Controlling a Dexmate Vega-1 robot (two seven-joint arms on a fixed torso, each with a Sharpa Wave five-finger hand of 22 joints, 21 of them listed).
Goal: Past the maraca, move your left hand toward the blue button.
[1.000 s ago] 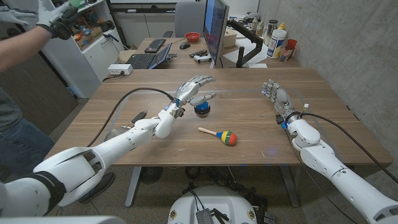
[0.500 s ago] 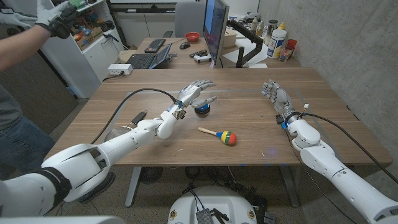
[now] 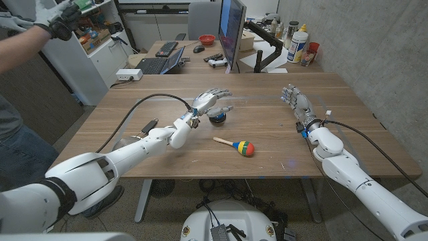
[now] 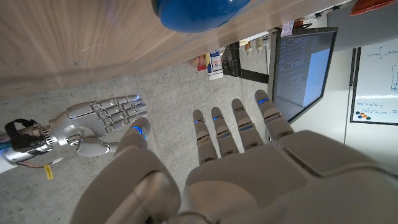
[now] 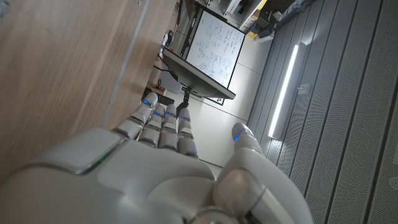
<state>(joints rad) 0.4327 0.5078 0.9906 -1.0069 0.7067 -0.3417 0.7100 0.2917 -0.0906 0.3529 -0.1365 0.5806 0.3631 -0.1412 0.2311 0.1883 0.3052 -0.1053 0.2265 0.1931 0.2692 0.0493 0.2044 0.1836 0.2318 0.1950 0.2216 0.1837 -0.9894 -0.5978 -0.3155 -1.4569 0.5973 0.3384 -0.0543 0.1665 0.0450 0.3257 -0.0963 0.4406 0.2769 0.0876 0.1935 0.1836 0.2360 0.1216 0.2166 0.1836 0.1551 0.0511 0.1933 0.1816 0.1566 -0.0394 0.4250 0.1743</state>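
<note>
The blue button (image 3: 217,118) on its dark base sits near the table's middle, and its blue dome (image 4: 196,12) shows at the top edge of the left wrist view. My left hand (image 3: 208,102) hovers over and just left of it, fingers spread and holding nothing. The maraca (image 3: 236,144), with a wooden handle and a red, yellow, green and blue head, lies on the table nearer me, right of my left forearm. My right hand (image 3: 294,99) stands at the right side of the table with straight fingers, empty, and my right hand (image 4: 102,121) is also visible in the left wrist view.
A black cable (image 3: 144,104) loops over the table beside my left arm. A monitor (image 3: 232,33) stands at the far edge, with bottles (image 3: 298,44) at the far right. A person's gloved hand (image 3: 57,20) is raised at the far left, off the table.
My left hand has dropped lower over the blue button and drawn slightly closer to it. The right hand and the maraca have stayed put.
</note>
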